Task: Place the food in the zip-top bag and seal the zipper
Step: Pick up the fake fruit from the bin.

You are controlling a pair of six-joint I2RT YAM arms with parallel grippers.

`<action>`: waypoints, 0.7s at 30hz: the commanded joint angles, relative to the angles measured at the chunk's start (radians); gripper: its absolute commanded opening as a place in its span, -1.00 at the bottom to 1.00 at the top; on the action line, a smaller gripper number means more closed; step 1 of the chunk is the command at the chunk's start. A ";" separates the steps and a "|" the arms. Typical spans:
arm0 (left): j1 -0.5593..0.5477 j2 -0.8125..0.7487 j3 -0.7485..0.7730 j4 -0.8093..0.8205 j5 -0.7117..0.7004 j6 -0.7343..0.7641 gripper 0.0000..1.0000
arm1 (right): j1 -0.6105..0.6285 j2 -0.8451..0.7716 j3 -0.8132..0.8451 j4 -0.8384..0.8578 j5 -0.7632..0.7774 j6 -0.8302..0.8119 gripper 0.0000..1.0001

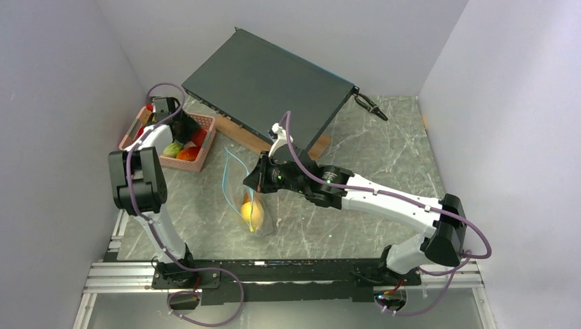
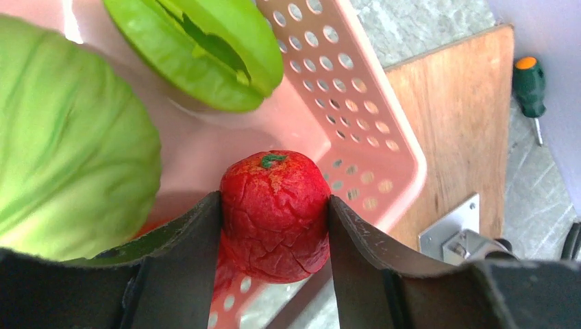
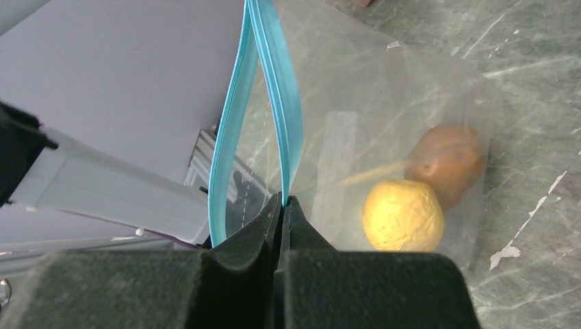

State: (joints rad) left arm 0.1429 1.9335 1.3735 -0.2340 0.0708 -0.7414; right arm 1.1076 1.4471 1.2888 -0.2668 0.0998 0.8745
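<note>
The left claw (image 2: pixel 274 204) is clamped on a small red crackle-skinned toy fruit (image 2: pixel 275 236), one finger pressed to each flank, and holds it just above the floor of the pink perforated plastic basket (image 2: pixel 356 103). Close around it in the basket are a large pale-green cabbage-like toy (image 2: pixel 68 137) and a brighter green ridged toy (image 2: pixel 199 48). The top view shows orange and red pieces there as well. Past the basket's rim lie a wooden board (image 2: pixel 459 123) and a green-handled screwdriver (image 2: pixel 529 86). The right claw (image 3: pixel 282 205) is pinched tight on one lip of the clear crinkly zip-top bag (image 3: pixel 384 103), right at the thin teal zipper strip (image 3: pixel 277 75). The other lip bows away, so the mouth gapes. The bag rests on the grey marbled table (image 1: pixel 384 151) between the two arms, well apart from the basket. At its bottom sit a yellow toy fruit (image 3: pixel 402 214) and a brownish-orange toy fruit (image 3: pixel 449 161), touching each other. The task looks partway done. Two pieces are bagged and a third is gripped but not yet carried across. Several more wait in the basket, and the zipper is unsealed, so the sealing cannot begin until the loading is finished.
</note>
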 commanded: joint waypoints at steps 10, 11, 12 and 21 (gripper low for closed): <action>0.023 -0.501 -0.336 -0.030 0.075 0.056 -0.24 | 0.002 -0.036 -0.031 0.075 0.008 0.000 -1.00; 0.022 -0.550 -0.364 -0.043 0.074 0.069 -0.24 | 0.003 -0.034 -0.031 0.076 0.004 -0.001 -1.00; 0.023 -0.596 -0.391 -0.052 0.084 0.079 -0.24 | 0.004 -0.034 -0.031 0.075 0.002 -0.001 -1.00; -0.026 -1.126 -0.512 -0.253 0.277 0.223 -0.24 | 0.000 -0.033 -0.020 0.058 0.003 -0.025 -1.00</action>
State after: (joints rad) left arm 0.1474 0.9913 0.8562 -0.4004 0.2279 -0.6025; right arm 1.1076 1.4418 1.2552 -0.2379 0.0982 0.8703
